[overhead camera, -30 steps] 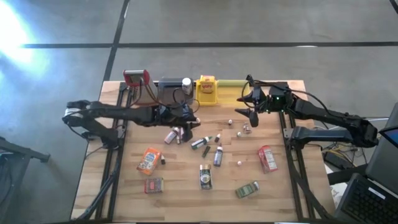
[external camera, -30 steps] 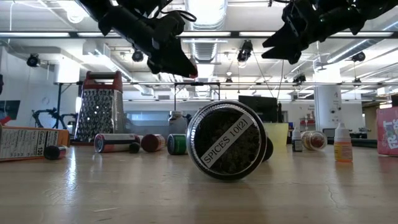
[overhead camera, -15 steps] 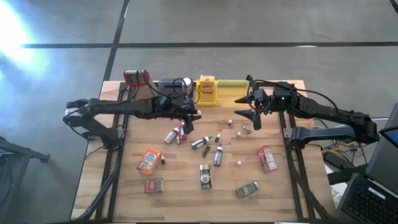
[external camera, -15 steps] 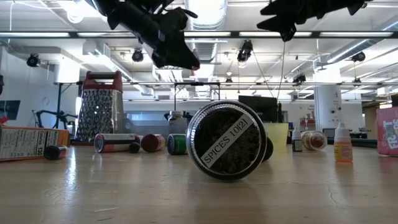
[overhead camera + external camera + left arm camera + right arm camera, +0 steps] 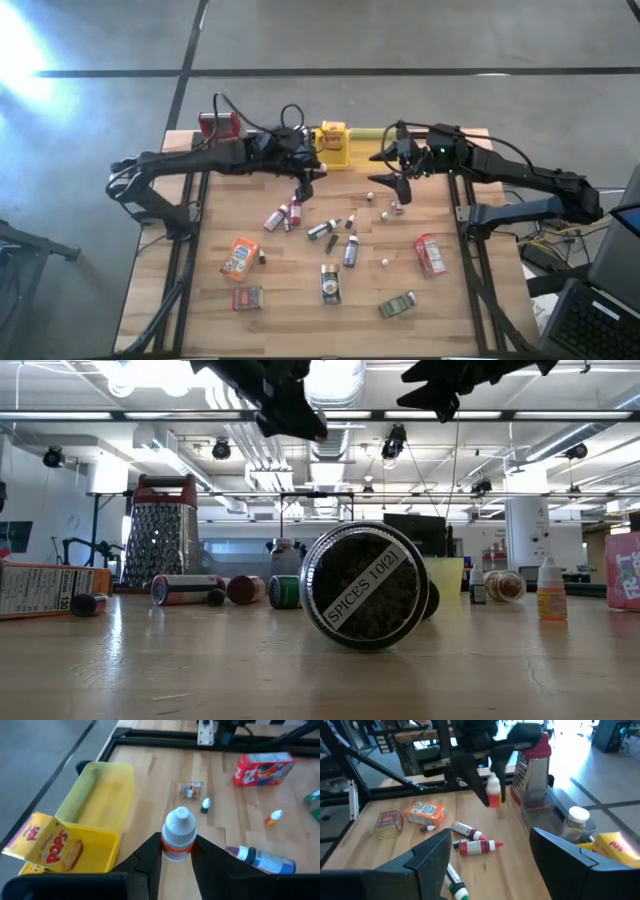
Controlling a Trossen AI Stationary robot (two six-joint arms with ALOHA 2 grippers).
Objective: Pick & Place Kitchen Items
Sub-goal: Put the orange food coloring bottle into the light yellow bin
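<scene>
My left gripper [image 5: 176, 845] is shut on a small bottle [image 5: 178, 826] with a white cap and an orange body. It hangs high over the table's far middle [image 5: 305, 178], beside the yellow tray [image 5: 95, 795], in which a POPS packet [image 5: 50, 842] lies. My right gripper [image 5: 495, 855] stands open and empty above the table's far right [image 5: 392, 172]; its view shows the held bottle [image 5: 493, 790]. Other kitchen items lie loose on the wood: small bottles [image 5: 283, 216], an orange packet [image 5: 240, 256], a red packet [image 5: 430, 254] and a tin [image 5: 330, 283]. My left gripper pinches the bottle's orange body [image 5: 176, 849] just below the white cap, between its two fingers. The fingers slant down, pointing from the table's left toward its right. The cap end sticks out past the fingertips. The bottle is lifted clear of the table.
Along the far edge stand the red-topped grater [image 5: 222, 124], a grey tray [image 5: 560, 802] holding a white-capped jar [image 5: 576, 820], the yellow tray [image 5: 332, 143] and a green tray [image 5: 372, 133]. A round spice jar [image 5: 365, 585] lies close before the low camera.
My left gripper has risen and gone toward the table's far edge, carrying the bottle higher above the table. My right gripper has also risen and shifted a little toward the table's left.
</scene>
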